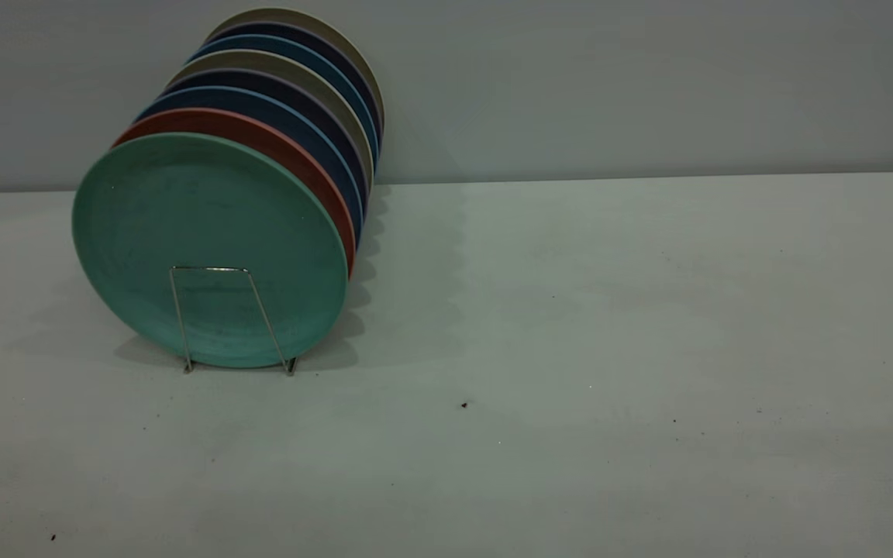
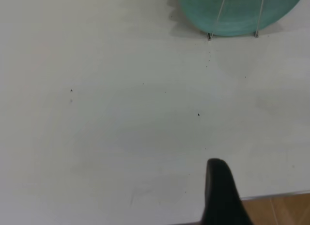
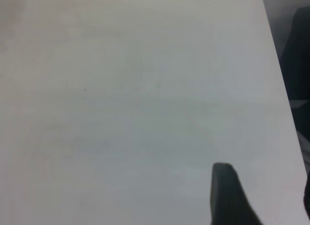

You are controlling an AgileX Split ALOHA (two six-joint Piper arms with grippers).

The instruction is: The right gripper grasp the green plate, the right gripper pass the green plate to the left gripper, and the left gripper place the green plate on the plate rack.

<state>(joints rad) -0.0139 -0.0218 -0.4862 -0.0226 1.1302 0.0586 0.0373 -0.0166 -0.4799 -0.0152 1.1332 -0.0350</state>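
Green plate (image 1: 210,240): upright in plate rack (image 1: 218,314), frontmost of the stack, far left desk (image 1: 609,349) corner. Likely stiff, light, smooth; best pinched at upper rim. Left claw (image 2: 220,196), right claw (image 3: 227,196): over bare desk, one finger visible each, both spread

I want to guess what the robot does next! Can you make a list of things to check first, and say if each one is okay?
1. Round matte teal-green plate standing in the thin silvery wire rack: ok, at the front of the row.
2. Salmon-pink plate right behind it: ok, upright.
3. White table in front of the rack: ok, only dark specks.
4. Left gripper away from the plate: ok, near the table edge.
5. Right gripper holding nothing: cannot tell; one finger shows.
6. Gripper fingers open: ok, apart on both.
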